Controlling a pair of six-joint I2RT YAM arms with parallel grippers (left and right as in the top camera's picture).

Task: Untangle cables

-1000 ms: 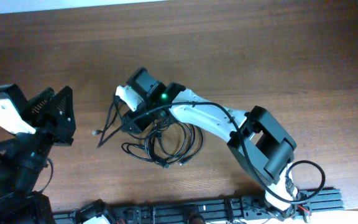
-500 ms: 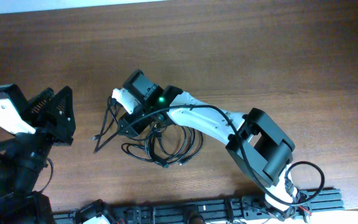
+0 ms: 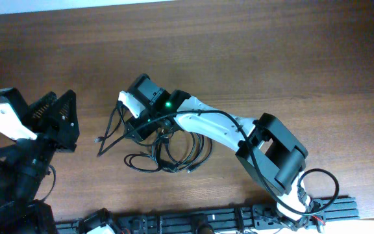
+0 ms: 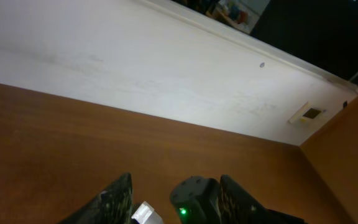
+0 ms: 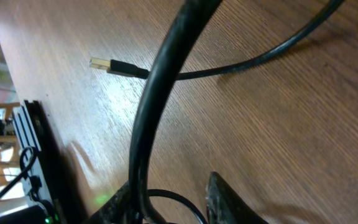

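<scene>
Loosely, cables (image 3: 174, 156) sprawl on table (image 3: 271, 65) — one betw. right hand (image 5: 169, 202) fingers.

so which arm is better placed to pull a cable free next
Right. The right tool sits over the cables, one cord running between its fingers in the wrist view. The left tool is open off to the side, touching no cable.

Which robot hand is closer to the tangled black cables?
Right. The right gripper is down among the cables, with a strand between its fingers. The left gripper sits off to the side, apart from them.
</scene>
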